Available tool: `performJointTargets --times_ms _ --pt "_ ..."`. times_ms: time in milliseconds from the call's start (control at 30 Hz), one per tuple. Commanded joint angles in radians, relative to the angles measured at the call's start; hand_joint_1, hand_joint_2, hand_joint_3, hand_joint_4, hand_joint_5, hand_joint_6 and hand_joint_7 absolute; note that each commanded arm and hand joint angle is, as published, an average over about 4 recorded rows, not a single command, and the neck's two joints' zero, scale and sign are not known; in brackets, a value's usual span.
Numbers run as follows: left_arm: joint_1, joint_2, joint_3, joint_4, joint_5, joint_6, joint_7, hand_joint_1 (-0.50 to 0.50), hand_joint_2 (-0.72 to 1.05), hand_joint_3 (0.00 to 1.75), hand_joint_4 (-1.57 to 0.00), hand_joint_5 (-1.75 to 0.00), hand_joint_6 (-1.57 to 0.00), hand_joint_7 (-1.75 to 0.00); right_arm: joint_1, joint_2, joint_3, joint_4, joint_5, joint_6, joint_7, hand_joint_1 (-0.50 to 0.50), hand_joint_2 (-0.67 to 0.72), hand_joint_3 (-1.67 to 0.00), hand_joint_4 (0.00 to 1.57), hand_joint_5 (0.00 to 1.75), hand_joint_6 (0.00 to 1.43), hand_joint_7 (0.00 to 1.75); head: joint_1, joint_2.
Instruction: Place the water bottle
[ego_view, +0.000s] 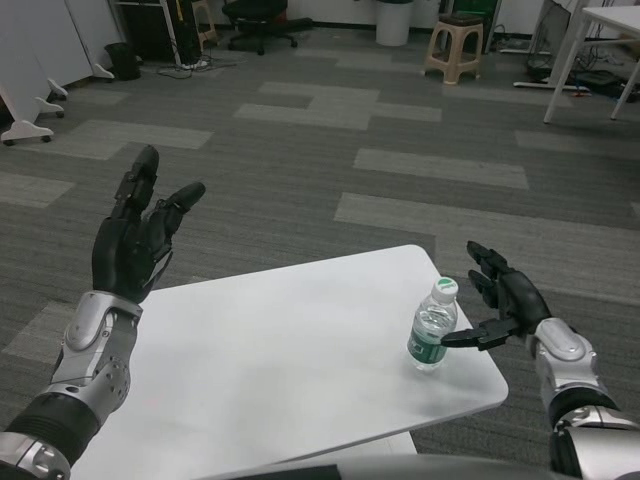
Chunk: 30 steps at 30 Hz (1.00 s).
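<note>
- Where the view looks down from the robot's head, a white table (270, 350) fills the lower middle, its far edge angled away and one rounded corner pointing to the right.
- On the left, the left hand (135, 235) is raised above the table's near left side, palm facing inward, fingers apart and pointing up, holding nothing.
- Near the table's right edge stands the water bottle (432, 327), upright, clear plastic with a white cap and a green label band.
- Just beside the bottle on the right, the right hand (505, 300) hovers off the table's edge with its fingers spread. Its thumb reaches toward the bottle's lower part; whether the tip touches it cannot be told. The other fingers are clear of the bottle.
- Beyond the table lies a grey carpet (400, 170) with lighter grey rectangular patches.
- Farther back, a beige plastic stool (455, 45) stands near the top right.
- At the far top sit a black office chair (258, 20) and a second white table (600, 40) at the right corner.
</note>
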Motion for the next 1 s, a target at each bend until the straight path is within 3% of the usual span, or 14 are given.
performJointTargets --times_ms 33,267,500,1000 --pt "-0.014 0.011 0.005 -0.001 0.001 -0.001 0.002 -0.50 1.05 0.35 0.00 -0.92 0.00 0.00 0.010 -0.022 -0.049 -0.060 0.019 0.017 0.044 -0.29 -0.03 -0.24 0.00 0.00 0.00 0.00 -0.003 0.003" --pt "-0.014 0.011 0.005 -0.002 0.001 -0.001 0.001 -0.50 1.05 0.35 0.00 -0.92 0.00 0.00 0.021 -0.032 -0.082 -0.185 0.040 0.037 0.105 -0.35 -0.03 -0.24 0.01 0.00 0.00 0.00 0.001 0.008" --pt "-0.019 0.014 0.006 -0.001 0.001 0.000 0.001 -0.50 1.05 0.35 0.00 -0.92 0.00 0.00 0.025 -0.037 -0.088 -0.334 0.082 0.048 0.128 -0.38 0.03 -0.24 0.01 0.00 0.00 0.00 -0.003 0.012" --pt "-0.017 0.018 0.006 -0.002 0.001 0.002 0.001 -0.50 1.03 0.35 0.00 -0.92 0.00 0.00 -0.026 -0.039 0.032 -0.566 0.150 0.055 0.158 -0.42 0.09 -0.24 0.00 0.00 0.00 0.00 -0.003 0.004"
